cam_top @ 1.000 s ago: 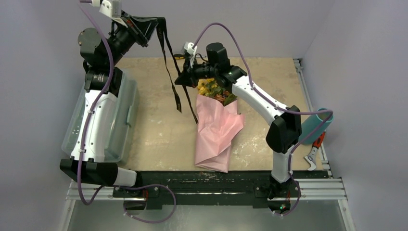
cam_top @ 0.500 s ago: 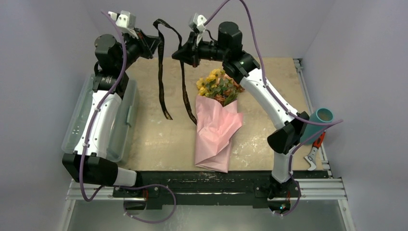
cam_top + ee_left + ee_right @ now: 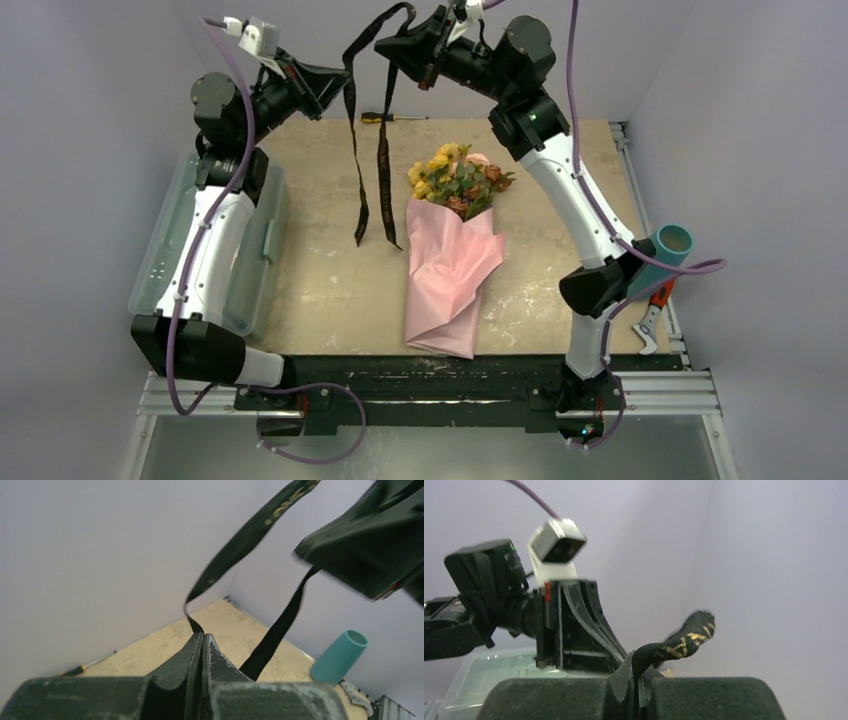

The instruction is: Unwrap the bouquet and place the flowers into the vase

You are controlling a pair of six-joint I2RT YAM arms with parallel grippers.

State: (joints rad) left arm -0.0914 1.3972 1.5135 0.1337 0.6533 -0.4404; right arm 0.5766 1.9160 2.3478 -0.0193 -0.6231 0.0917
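Top external view: the bouquet [image 3: 447, 275] lay on the bench [image 3: 330, 275] near the middle, its pink paper cone pointing toward the arm bases. The flowers [image 3: 456, 176] stood out of the far end of the paper. A black ribbon [image 3: 353, 150] was strung between both arms, raised above the far edge of the bench. The left gripper [image 3: 340, 78] was pressed together on one part of it and the right gripper [image 3: 387, 45] on another. Two ribbon tails hung down just left of the flowers, apart from the paper. The vase [image 3: 672, 241] stood at the right edge of the bench, behind the right arm's elbow, with a red-handled adjustable wrench beside it. A clear plastic box [image 3: 266, 235] sat under the left arm, and a screwdriver [image 3: 386, 118] lay at the far edge.

Left wrist view: the left gripper [image 3: 202, 642] had its fingers closed flat together, pinching the ribbon [image 3: 240, 547] at the tips. The ribbon rose toward the right gripper [image 3: 367, 555] at upper right, and a second length dropped from there. The vase [image 3: 341, 656] stood upright at lower right.

Right wrist view: the right gripper [image 3: 636, 670] was closed on the ribbon [image 3: 681, 641], a gold-printed loop of it curling out of the tips. The left gripper [image 3: 589, 630] faced it closely. The plastic box [image 3: 479, 680] showed at lower left.
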